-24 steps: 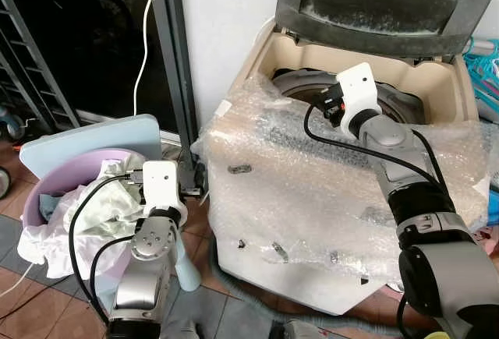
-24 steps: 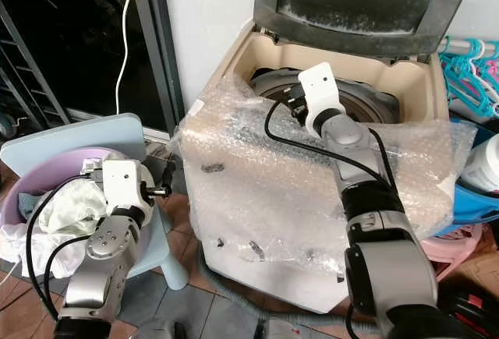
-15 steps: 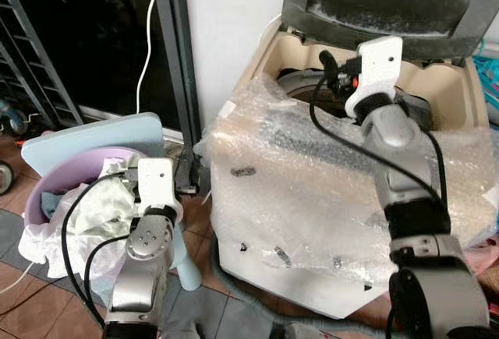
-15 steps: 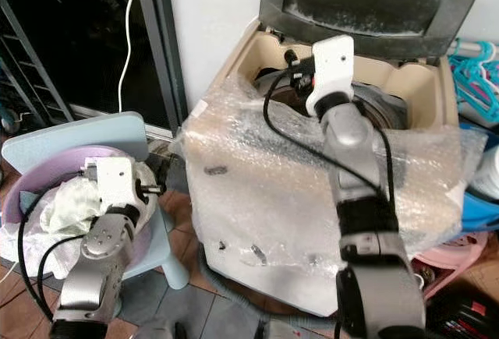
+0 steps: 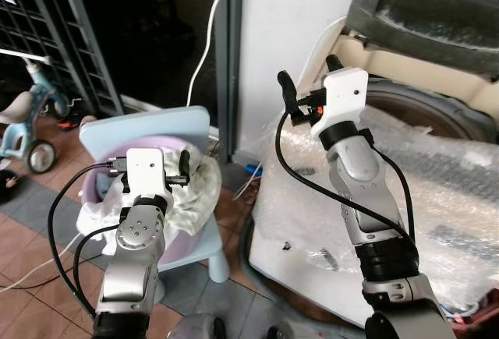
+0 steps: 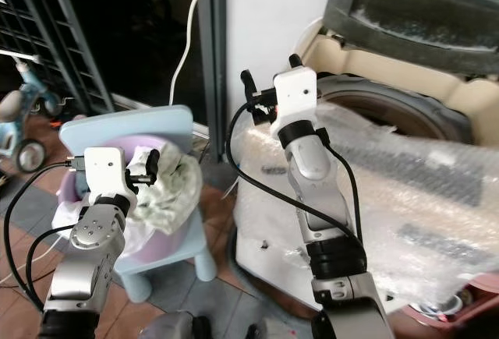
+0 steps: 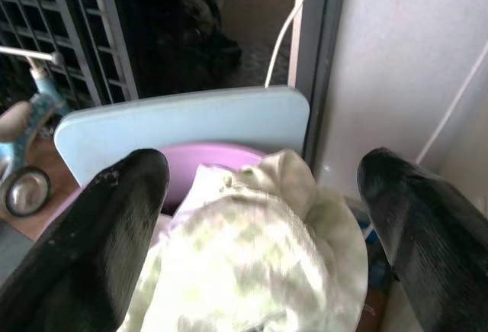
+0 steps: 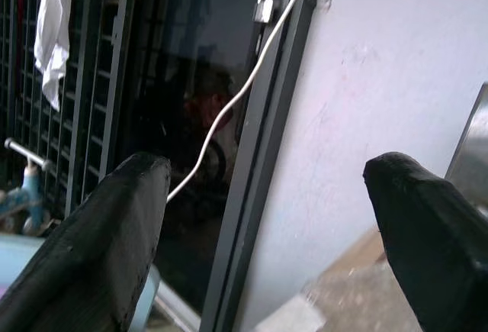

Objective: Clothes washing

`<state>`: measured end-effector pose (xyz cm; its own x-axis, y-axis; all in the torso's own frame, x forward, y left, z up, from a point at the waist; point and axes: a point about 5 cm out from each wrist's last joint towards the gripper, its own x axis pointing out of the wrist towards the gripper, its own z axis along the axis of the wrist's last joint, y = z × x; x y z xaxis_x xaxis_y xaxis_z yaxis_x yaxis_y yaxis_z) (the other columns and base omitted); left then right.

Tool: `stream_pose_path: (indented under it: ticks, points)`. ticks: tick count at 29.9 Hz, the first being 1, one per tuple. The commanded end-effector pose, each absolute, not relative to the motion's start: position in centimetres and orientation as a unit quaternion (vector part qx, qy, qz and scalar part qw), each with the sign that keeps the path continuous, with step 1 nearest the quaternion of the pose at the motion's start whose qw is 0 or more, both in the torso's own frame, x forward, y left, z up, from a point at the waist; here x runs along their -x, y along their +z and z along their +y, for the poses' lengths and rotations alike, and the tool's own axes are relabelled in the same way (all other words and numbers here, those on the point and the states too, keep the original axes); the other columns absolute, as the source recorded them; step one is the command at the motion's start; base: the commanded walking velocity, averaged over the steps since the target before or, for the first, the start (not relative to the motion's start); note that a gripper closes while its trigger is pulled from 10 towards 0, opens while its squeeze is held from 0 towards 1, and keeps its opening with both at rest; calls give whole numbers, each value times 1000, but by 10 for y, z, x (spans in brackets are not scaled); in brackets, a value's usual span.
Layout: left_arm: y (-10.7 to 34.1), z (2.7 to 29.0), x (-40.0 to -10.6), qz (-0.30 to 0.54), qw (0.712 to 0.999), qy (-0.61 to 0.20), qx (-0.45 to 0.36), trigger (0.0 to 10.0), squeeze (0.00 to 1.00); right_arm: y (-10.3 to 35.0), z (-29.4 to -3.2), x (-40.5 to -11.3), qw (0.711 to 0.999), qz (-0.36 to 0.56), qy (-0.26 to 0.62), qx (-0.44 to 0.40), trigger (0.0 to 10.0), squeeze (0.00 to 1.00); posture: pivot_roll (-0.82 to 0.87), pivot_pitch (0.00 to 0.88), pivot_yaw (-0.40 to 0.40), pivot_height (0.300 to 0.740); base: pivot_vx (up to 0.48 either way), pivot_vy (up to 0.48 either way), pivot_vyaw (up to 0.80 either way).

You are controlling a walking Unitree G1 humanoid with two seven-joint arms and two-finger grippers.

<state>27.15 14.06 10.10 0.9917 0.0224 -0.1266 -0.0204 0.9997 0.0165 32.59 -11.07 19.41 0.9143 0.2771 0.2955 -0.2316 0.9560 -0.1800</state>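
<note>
A cream top-loading washing machine [image 5: 437,199] wrapped in bubble wrap stands on the right, its grey lid [image 5: 437,4] up and its drum opening [image 5: 425,113] showing. On the left, a purple basin [image 7: 191,160] rests on a light blue chair [image 5: 148,125] and holds pale white-green clothes [image 7: 244,263]. My left gripper [image 7: 263,168] hovers open just above the clothes, holding nothing. My right gripper [image 5: 308,74] is raised by the machine's left corner. It is open and empty, pointing at the wall and door frame.
A dark door frame [image 5: 226,51] with a white cable [image 5: 207,39] hanging down it stands between the chair and the machine. A metal grille [image 5: 62,35] and a child's tricycle [image 5: 23,121] are at the far left. The floor is tiled.
The camera has swung left. My right gripper has lifted away from the drum opening and moved left to the machine's corner. The left gripper stays over the basin.
</note>
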Motion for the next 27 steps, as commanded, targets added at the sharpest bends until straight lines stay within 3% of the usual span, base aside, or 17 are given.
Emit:
stream_pose_path:
  ticks: [1, 12, 20, 21, 27]
  points:
    - [102, 143, -273, 63, 998, 16, -16, 10000, 0, 200, -107, -324, 973, -170, 138, 72, 10000, 1000, -14, 0, -23, 740, 0, 480, 0]
    - [100, 146, -271, 64, 998, 28, -7, 10000, 0, 192, -104, -316, 975, -149, 148, 72, 10000, 1000, -16, 0, -23, 740, 0, 480, 0]
    - [102, 153, -267, 54, 997, 41, -31, 10000, 0, 171, -97, -310, 976, -103, 179, 72, 10000, 1000, -4, 0, -29, 740, 0, 0, 0]
    - [101, 157, -266, 54, 997, 48, -32, 10000, 0, 159, -99, -310, 979, -78, 177, 68, 10000, 0, 6, 0, -34, 740, 0, 0, 0]
    - [99, 172, -259, 50, 995, 75, -47, 10000, 0, 121, -126, -302, 990, 2, 124, 71, 10000, 0, 12, 0, -33, 740, 0, 0, 0]
